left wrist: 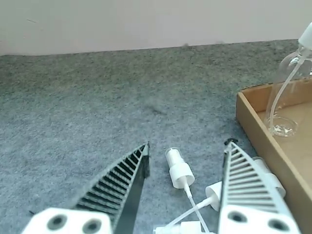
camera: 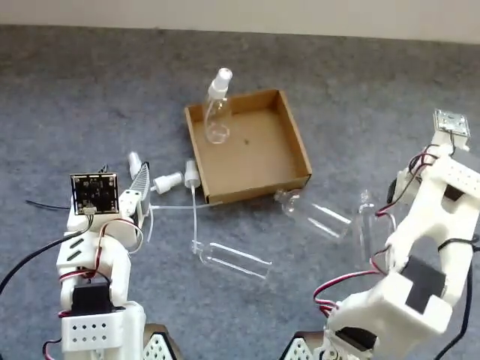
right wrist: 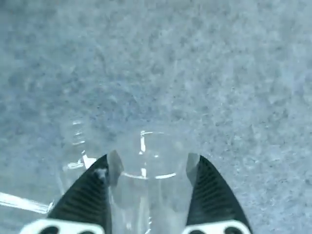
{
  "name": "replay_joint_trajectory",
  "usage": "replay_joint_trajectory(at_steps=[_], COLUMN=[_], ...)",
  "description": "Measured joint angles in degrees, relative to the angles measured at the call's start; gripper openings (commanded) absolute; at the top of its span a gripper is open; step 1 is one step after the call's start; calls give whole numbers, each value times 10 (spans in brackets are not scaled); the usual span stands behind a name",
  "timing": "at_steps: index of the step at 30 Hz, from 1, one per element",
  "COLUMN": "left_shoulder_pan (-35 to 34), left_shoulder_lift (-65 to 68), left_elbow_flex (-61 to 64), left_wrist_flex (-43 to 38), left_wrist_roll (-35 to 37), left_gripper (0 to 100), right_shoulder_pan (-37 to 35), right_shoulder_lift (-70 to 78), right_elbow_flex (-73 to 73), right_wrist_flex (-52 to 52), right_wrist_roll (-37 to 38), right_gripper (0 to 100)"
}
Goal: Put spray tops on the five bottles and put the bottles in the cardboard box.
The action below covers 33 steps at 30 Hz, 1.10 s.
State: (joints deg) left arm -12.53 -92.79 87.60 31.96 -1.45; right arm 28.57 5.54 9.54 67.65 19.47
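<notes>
Bottles: one capped bottle (camera: 217, 112) sits in the cardboard box (camera: 298, 142), while uncapped bottles (camera: 232, 260) lie outside. Left gripper (left wrist: 187, 145) gapes wide over loose spray tops (left wrist: 178, 170). Right gripper (right wrist: 152, 158) clamps a clear bottle (right wrist: 144, 190).

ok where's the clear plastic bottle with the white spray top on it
In the high view the clear spray-topped bottle stands inside the brown cardboard box, in its far left corner.
</notes>
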Motion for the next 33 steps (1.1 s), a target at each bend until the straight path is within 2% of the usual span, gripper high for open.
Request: replay_joint_trajectory(at_steps=[6,12,16,20,24,29,33], left_shoulder_pan=[0,0,0,-1,-1,-1,-1], left_shoulder_lift=[0,0,0,1,1,1,1], left_elbow_flex=[0,0,9,12,12,12,12], left_wrist_flex=[0,0,0,0,0,0,0], left_wrist_roll=[0,0,0,0,0,0,0], left_gripper=[221,221,221,221,221,221,221], right_shoulder_pan=[22,25,31,53,62,61,55], right_shoulder_lift=[79,160,168,168,168,168,167], right_elbow_flex=[-54,-89,-113,-165,-245,-374,-444], right_wrist_flex=[-2,-2,-2,11,73,179,260], right_wrist_roll=[-1,-1,-1,-1,1,89,273], right_gripper=[16,175,236,242,242,242,242])
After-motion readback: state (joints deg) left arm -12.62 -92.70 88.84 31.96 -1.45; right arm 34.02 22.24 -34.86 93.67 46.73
